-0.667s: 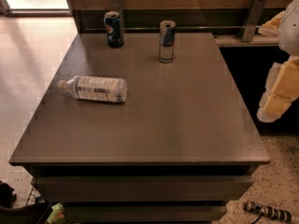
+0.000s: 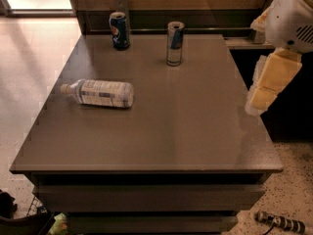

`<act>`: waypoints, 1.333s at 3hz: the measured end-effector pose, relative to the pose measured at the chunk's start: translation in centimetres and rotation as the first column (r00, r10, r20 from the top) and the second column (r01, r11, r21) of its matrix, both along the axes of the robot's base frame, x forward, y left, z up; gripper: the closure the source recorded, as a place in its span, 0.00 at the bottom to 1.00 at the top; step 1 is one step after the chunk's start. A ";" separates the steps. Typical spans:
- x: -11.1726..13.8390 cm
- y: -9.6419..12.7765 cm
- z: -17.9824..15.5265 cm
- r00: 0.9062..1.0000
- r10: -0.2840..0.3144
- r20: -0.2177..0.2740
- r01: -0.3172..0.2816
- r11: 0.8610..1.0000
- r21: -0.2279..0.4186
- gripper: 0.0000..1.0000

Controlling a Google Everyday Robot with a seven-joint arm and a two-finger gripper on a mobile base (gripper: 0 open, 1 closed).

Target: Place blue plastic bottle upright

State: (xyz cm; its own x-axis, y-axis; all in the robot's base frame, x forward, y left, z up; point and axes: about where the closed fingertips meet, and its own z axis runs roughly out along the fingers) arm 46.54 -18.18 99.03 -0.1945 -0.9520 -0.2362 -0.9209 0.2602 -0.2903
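Note:
The blue plastic bottle (image 2: 100, 93) lies on its side on the left part of the grey table (image 2: 186, 131). It is clear, with a white-and-blue label, and its white cap points left. My gripper (image 2: 266, 84) hangs at the right edge of the view, over the table's right edge. It is cream-coloured, sits under the white arm housing (image 2: 293, 13), and is far from the bottle. It holds nothing that I can see.
A dark blue soda can (image 2: 120, 30) stands upright at the table's back left. A slim silver-blue can (image 2: 175, 43) stands upright at the back middle. A wooden wall runs behind the table. Speckled floor lies left and right of it.
The arm and gripper have moved in from the right, toward the table's right edge. The bottle and both cans have not moved.

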 end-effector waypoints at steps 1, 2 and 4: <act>2.7 3.1 -0.3 1.000 0.022 -0.014 -0.022 1.000 0.014 0.00; 4.7 6.9 -1.6 0.999 0.034 -0.031 -0.035 0.999 -0.014 0.00; 8.2 16.4 -5.5 0.992 0.100 -0.076 -0.109 0.985 -0.133 0.00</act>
State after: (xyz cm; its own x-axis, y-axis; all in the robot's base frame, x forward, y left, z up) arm 54.70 -1.77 93.50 -0.1033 -0.9904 -0.0921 -0.9599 0.1235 -0.2515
